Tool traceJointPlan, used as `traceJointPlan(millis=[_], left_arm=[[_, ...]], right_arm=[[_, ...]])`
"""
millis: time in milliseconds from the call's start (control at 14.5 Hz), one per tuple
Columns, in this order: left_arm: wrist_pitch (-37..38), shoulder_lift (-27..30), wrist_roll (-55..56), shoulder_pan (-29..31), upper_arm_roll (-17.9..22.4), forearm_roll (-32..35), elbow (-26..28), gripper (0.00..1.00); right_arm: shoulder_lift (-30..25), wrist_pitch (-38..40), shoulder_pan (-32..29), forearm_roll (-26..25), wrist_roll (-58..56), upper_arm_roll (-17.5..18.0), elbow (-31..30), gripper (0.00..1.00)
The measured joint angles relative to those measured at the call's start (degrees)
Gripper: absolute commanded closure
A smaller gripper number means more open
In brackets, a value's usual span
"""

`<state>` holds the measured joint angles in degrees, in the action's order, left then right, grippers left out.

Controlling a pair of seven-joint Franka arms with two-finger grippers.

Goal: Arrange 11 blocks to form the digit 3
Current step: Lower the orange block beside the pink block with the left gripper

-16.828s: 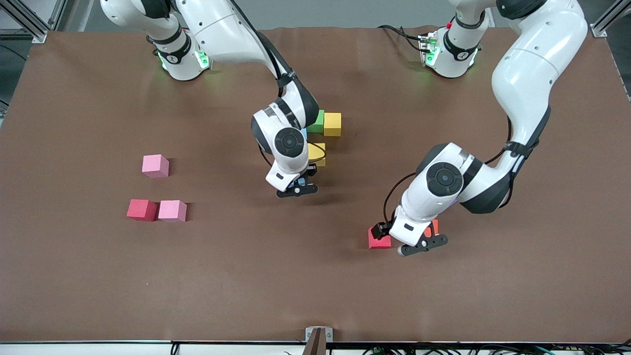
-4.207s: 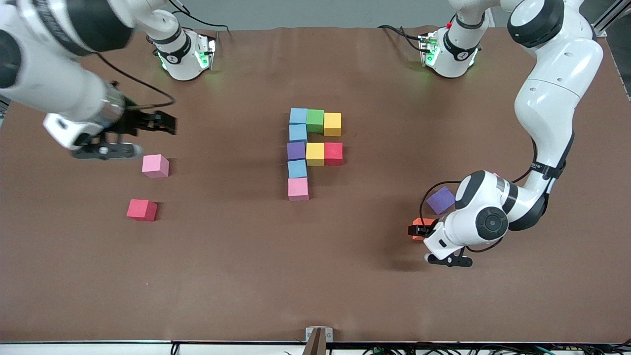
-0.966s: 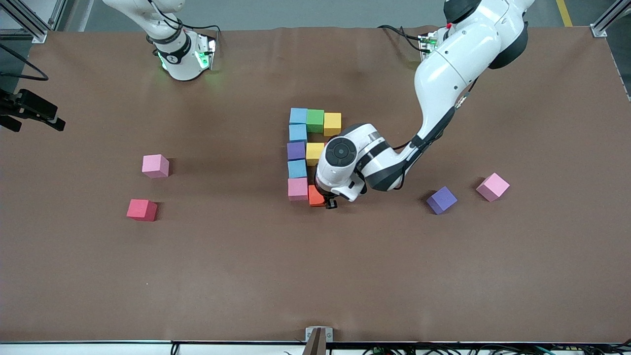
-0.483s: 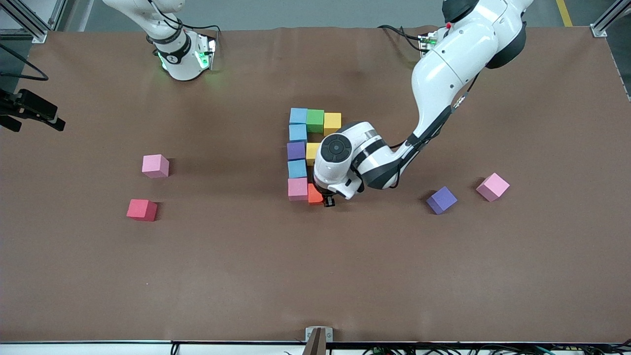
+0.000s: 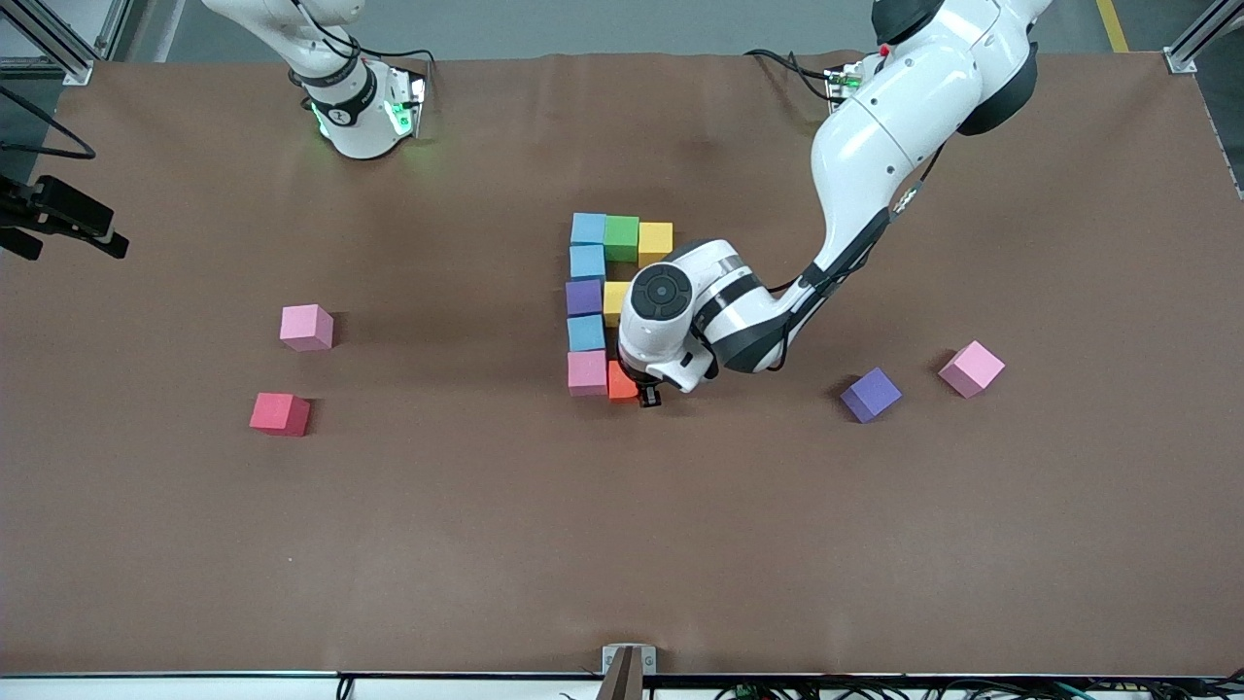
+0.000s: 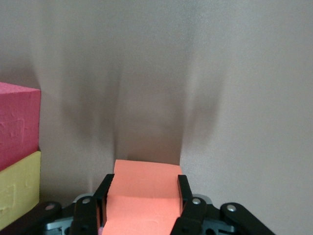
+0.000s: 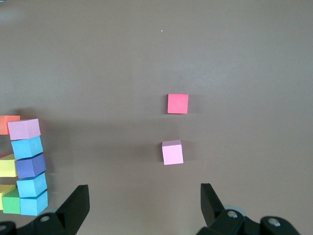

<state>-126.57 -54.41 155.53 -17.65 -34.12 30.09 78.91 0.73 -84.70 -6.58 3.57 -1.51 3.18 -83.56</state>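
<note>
The left gripper (image 5: 649, 393) sits low at the figure's nearest row, clamped on the orange block (image 5: 621, 382), which touches the pink block (image 5: 587, 372) of the column. Its wrist covers the space between the middle bar and this row, so the yellow block (image 5: 612, 301) is hemmed in from above. Toward the left arm's end, the loose purple block (image 5: 870, 394) and pink cube (image 5: 971, 368) stand well apart, with bare table between them and the figure. Toward the right arm's end, the loose pink block (image 5: 306, 327) and red block (image 5: 279, 413) lie apart. The right gripper (image 7: 142, 208) hangs wide open high over that end, clear of everything. The table strip nearest the front camera is unobstructed.
</note>
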Motion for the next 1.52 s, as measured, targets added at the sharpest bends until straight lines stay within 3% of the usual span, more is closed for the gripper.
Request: traceJointPlan(millis=[1241,1310,1448,1517], left_arm=[[0.8,0.65,0.0,-0.61,-0.02,0.3,0.94,0.76],[0.8,0.66,0.0,-0.62,-0.02,0.3,0.95,0.71],[0.8,0.67,0.0,-0.63,-0.02,0.3,0.96,0.47],[0.8,0.68,0.05,-0.6,-0.02,0.3,0.96,0.41]], right_arm=[[0.0,0.0,0.0,0.0,0.0,0.21,0.0,0.0],[0.0,0.0,0.0,0.0,0.0,0.26,0.0,0.0],[0.0,0.0,0.0,0.0,0.0,0.28,0.0,0.0],[0.0,0.0,0.0,0.0,0.0,0.29,0.0,0.0]])
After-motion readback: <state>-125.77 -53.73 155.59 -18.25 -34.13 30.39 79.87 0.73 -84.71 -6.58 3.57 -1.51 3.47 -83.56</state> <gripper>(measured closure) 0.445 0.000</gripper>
